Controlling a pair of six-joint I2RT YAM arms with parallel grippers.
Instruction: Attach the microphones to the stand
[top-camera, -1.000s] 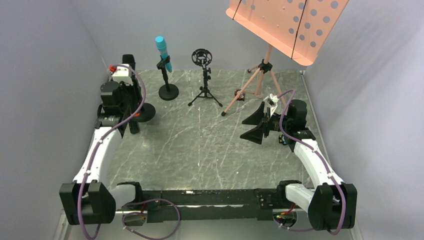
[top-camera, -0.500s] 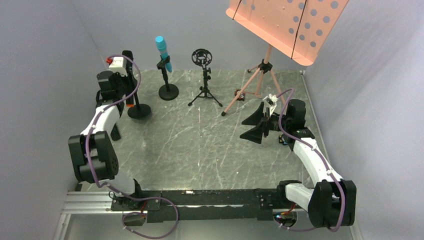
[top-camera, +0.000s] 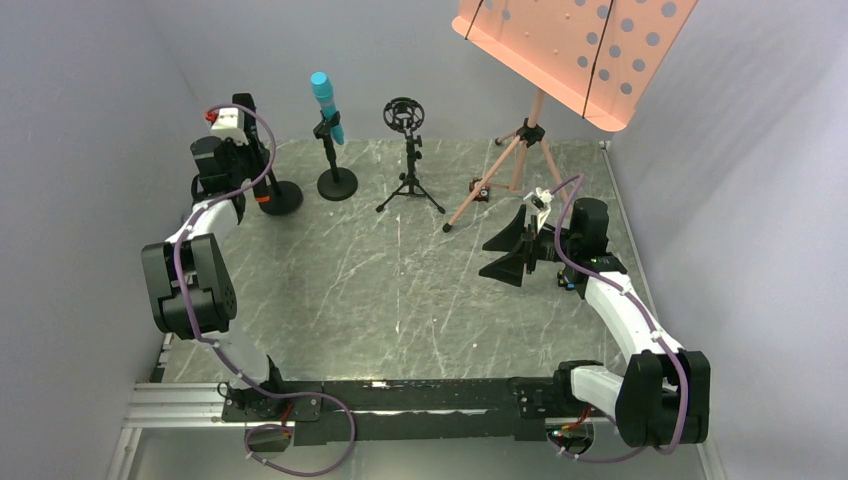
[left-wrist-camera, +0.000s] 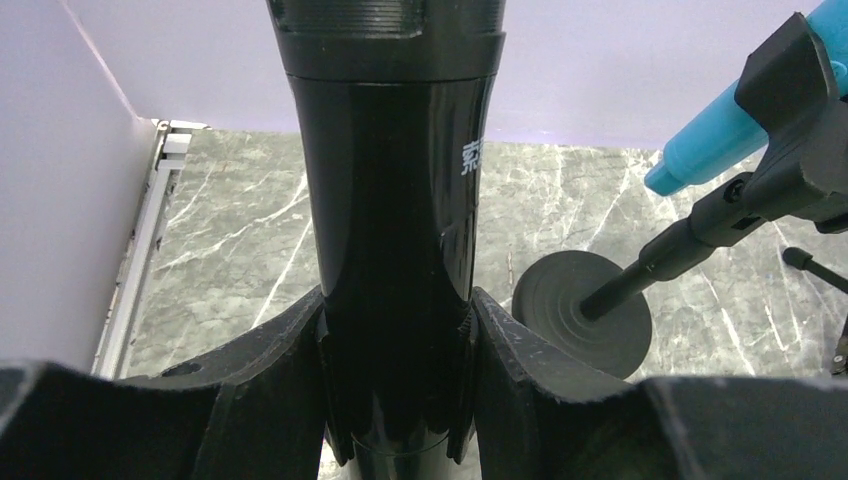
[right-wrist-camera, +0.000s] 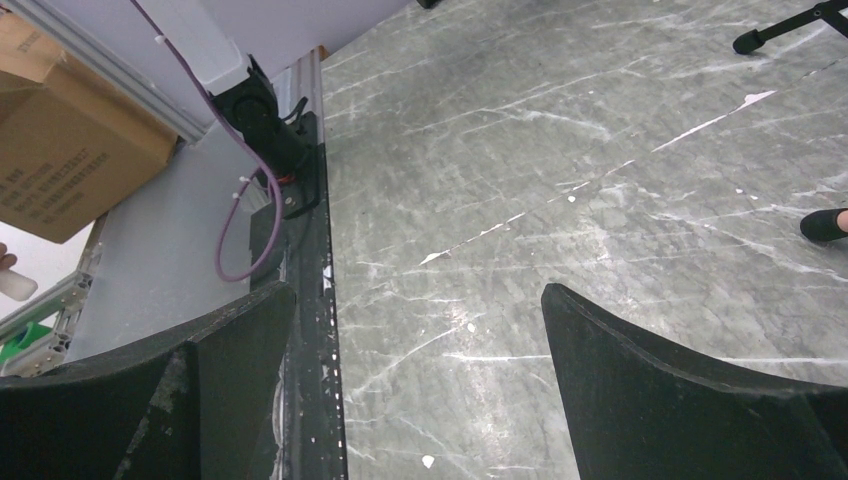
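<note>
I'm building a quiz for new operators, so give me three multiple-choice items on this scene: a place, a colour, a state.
1. Where is the cyan microphone? A lying flat; B clipped in a round-base stand; C hanging by a cable.
2. What colour is the music stand's desk? A salmon pink; B green; C white.
3. How are the left fingers? A wide open, empty; B closed on a black microphone; C out of view.
Key: B, it sits tilted in the stand's clip; A, the perforated desk is pink; B, both fingers press the black body in the wrist view.
</note>
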